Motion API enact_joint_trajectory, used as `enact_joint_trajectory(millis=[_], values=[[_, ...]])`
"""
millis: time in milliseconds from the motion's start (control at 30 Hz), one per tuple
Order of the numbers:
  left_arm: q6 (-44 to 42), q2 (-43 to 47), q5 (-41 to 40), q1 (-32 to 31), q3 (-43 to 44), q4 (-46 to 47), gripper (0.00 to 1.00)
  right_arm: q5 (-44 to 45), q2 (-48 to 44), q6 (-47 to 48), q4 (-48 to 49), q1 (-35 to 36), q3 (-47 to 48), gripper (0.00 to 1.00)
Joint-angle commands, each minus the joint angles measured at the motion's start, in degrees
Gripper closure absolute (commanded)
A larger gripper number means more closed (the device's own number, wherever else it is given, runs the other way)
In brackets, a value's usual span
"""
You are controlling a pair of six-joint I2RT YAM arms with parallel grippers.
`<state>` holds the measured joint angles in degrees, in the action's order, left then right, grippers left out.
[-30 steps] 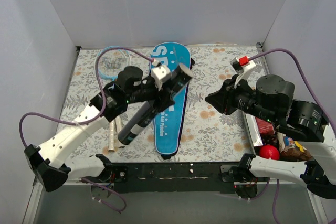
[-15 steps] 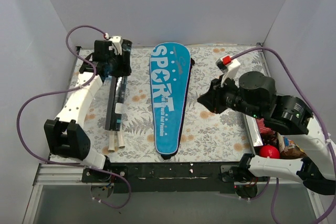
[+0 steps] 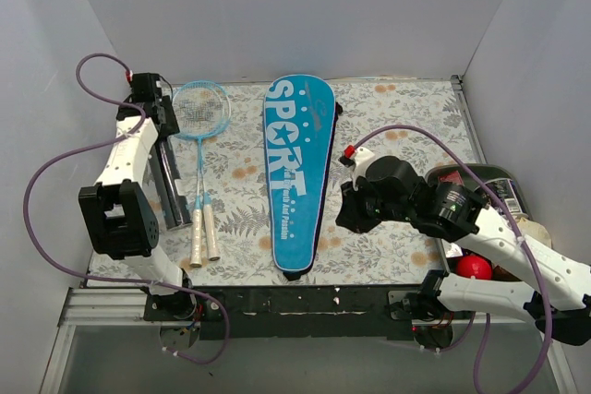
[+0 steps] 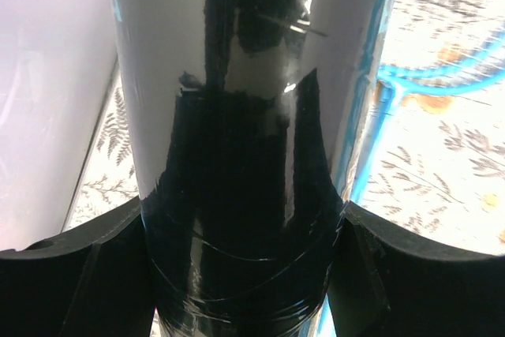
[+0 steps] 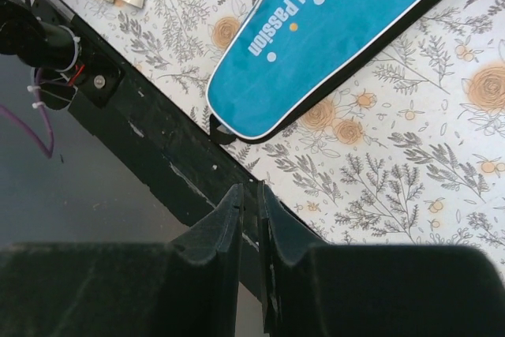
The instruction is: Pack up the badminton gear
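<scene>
Floral surface [image 3: 397, 126]: blue cover [image 3: 297, 173] lies flat at the middle, lettering up. Two rackets [image 3: 201, 113] lie side by side to its left. Black tube [image 3: 169, 186] is held up over the left edge, with the left gripper [image 3: 148, 110] clamped on its far end. Right gripper [image 5: 251, 195]: fingers together, holding nothing, above the surface just right of the cover's near half.

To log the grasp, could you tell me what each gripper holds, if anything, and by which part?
The left gripper clamps the black tube near its far end; the right gripper is shut and empty.
</scene>
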<state>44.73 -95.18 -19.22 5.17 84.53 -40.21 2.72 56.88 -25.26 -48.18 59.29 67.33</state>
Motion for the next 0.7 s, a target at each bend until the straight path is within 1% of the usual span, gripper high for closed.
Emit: enact_joint_trajectory(millis=[0, 67, 133, 167, 233, 300, 433, 467, 533, 567, 600, 667], values=[[-1.0, -1.3, -6.4, 3.3, -1.6, 2.8, 0.8, -4.5, -1.6, -2.0, 3.9, 0.1, -1.7, 0.81], [-1.7, -2.8, -6.3, 4.8, -2.4, 3.7, 0.8, -5.8, -0.7, -2.3, 3.9, 0.1, -1.9, 0.81], [-2.3, -3.3, -6.4, 5.3, -4.7, 4.6, 0.78, -6.7, 0.0, -2.0, 3.4, 0.1, -1.4, 0.81], [-3.5, -3.3, -7.0, 5.3, -6.1, 7.0, 0.76, -7.0, 0.4, -1.5, 2.9, 0.1, -1.1, 0.81], [-4.0, -3.5, -8.6, 5.6, -8.0, 9.2, 0.66, -6.9, 0.2, -1.2, 2.8, 0.1, -0.8, 0.81], [-3.2, -5.7, -8.8, 5.8, -6.9, 8.1, 0.65, -6.8, -0.3, -1.0, 2.8, 0.0, -1.1, 0.81], [-1.0, -10.1, -9.1, 6.6, -3.9, 6.3, 0.5, -7.6, -0.9, -0.7, 2.8, 0.1, -2.6, 0.8], [-0.5, -10.8, -9.2, 6.6, -3.3, 5.7, 0.41, -7.6, -1.3, -0.4, 3.0, 0.1, -3.1, 0.8], [0.4, -11.7, -8.6, 6.5, -2.8, 5.2, 0.35, -8.0, -1.5, -0.1, 3.4, 0.1, -3.7, 0.77], [0.6, -11.7, -9.2, 6.5, -2.9, 5.4, 0.24, -8.3, -1.7, -0.1, 4.1, 0.0, -4.3, 0.76], [0.4, -11.4, -9.3, 6.6, -2.8, 5.5, 0.19, -8.5, -1.7, 0.0, 4.4, 0.1, -4.7, 0.75], [-0.1, -10.8, -9.1, 6.6, -2.6, 5.9, 0.06, -9.3, -1.7, -0.1, 5.2, 0.1, -5.1, 0.75]])
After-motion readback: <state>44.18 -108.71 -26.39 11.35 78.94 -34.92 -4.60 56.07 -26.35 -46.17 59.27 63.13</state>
